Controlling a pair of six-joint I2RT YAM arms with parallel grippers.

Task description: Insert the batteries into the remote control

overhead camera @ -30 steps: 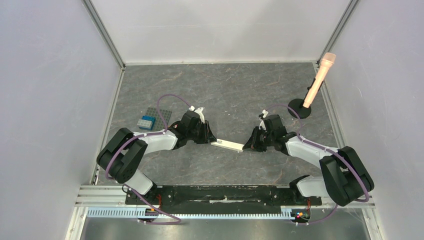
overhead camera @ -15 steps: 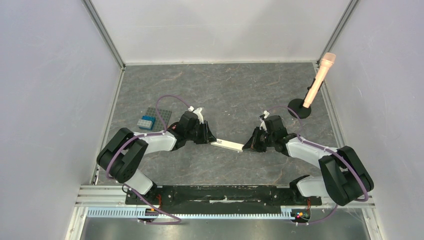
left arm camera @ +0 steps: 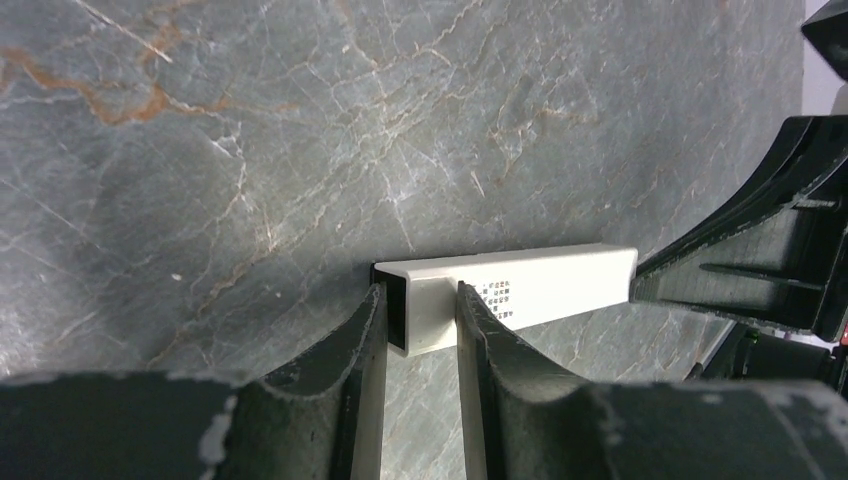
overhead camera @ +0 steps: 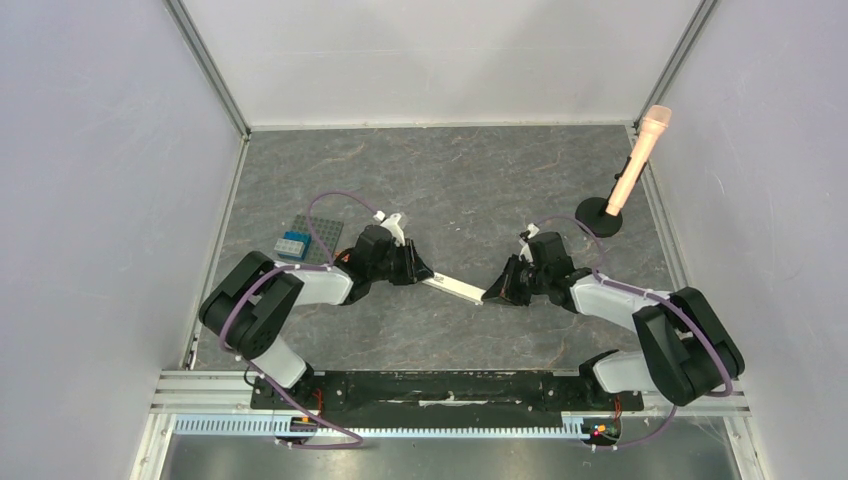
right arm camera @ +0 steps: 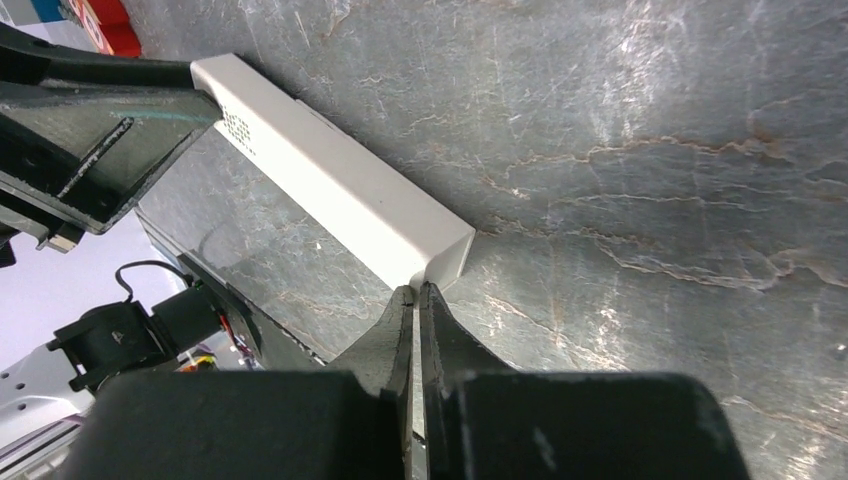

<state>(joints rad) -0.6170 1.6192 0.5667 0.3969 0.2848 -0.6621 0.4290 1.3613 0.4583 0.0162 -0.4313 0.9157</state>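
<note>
The remote control [overhead camera: 455, 289], a slim white bar, lies between the two arms in the top view. My left gripper [left arm camera: 420, 300] is shut on its left end, one finger at the remote's end and the other on its button side. In the right wrist view my right gripper [right arm camera: 416, 292] is shut with nothing between its fingers. Its tips touch the near corner of the remote [right arm camera: 330, 180] at its right end. From above, the left gripper [overhead camera: 425, 277] and right gripper [overhead camera: 490, 295] face each other along the bar. The batteries are out of view.
A pink microphone [overhead camera: 640, 150] on a black base [overhead camera: 598, 215] stands at the back right. A grey studded plate [overhead camera: 320, 232] with a blue brick [overhead camera: 291, 244] lies left of the left arm. White walls enclose the grey marbled table [overhead camera: 440, 180].
My right gripper has closed fully at the remote's right end. The left gripper has shifted slightly, moving the remote's left end away from the near edge, so the bar is more slanted.
</note>
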